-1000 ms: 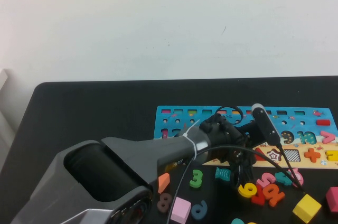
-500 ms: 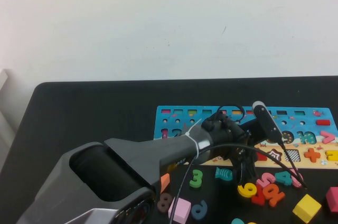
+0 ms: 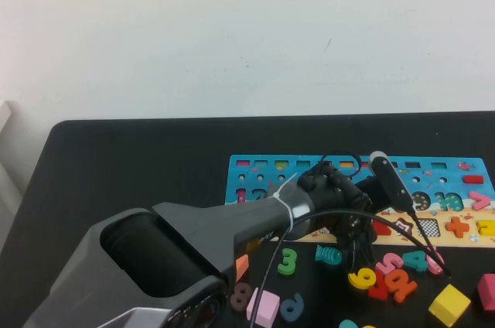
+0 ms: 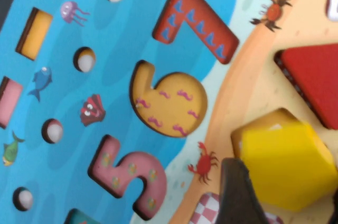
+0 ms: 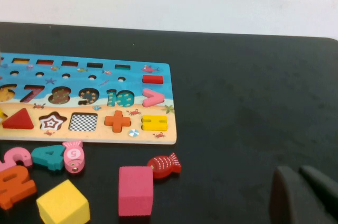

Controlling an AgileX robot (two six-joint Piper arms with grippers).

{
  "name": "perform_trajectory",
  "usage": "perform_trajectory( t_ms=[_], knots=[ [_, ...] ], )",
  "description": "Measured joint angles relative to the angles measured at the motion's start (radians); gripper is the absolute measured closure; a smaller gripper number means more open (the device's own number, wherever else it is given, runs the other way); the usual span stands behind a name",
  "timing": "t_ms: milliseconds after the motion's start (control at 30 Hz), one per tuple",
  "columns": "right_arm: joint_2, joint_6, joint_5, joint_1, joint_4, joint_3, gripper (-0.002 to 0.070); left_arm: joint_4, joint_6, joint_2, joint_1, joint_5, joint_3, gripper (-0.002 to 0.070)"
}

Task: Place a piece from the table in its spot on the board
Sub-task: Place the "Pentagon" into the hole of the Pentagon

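Note:
In the left wrist view my left gripper [image 4: 288,184] is open at the yellow pentagon piece [image 4: 285,158]. The piece lies at the pentagon slot in the sandy strip of the board [image 4: 105,34], beside a seated red triangle [image 4: 317,76]. One dark finger [image 4: 240,195] presses the piece's side. In the high view the left gripper [image 3: 356,227] hangs over the board [image 3: 255,177] on the black table [image 3: 139,165], and the arm hides the piece. My right gripper [image 5: 300,192] is shut and empty, high over bare table to the right of the board [image 5: 127,84].
Loose pieces lie in front of the board: a green 3 [image 3: 288,260], a teal fish [image 3: 328,254], a yellow curly number [image 3: 360,277], a pink block [image 3: 264,307] and a big yellow cube [image 3: 449,304]. A red fish [image 5: 164,165] and a pink cube [image 5: 135,190] lie near the right gripper.
My left gripper has shifted slightly toward the robot's right over the board's sandy strip, opening wider at the piece. The loose pieces have not moved.

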Motion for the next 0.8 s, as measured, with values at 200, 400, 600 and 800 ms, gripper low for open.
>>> perform_trajectory(
  t_ms=[200,400,600,800],
  knots=[
    [0.000,0.000,0.000,0.000,0.000,0.000,0.0657,0.006,0.000,-0.005,-0.005,0.004,0.000,0.0296],
    [0.000,0.000,0.000,0.000,0.000,0.000,0.0657,0.022,0.000,-0.005,-0.006,0.004,0.000,0.0238],
    [0.000,0.000,0.000,0.000,0.000,0.000,0.0657,0.119,0.000,-0.049,-0.025,0.084,0.000,0.0234],
    [0.000,0.000,0.000,0.000,0.000,0.000,0.0657,0.149,0.002,-0.143,-0.026,0.113,0.000,0.0274]
  ],
)
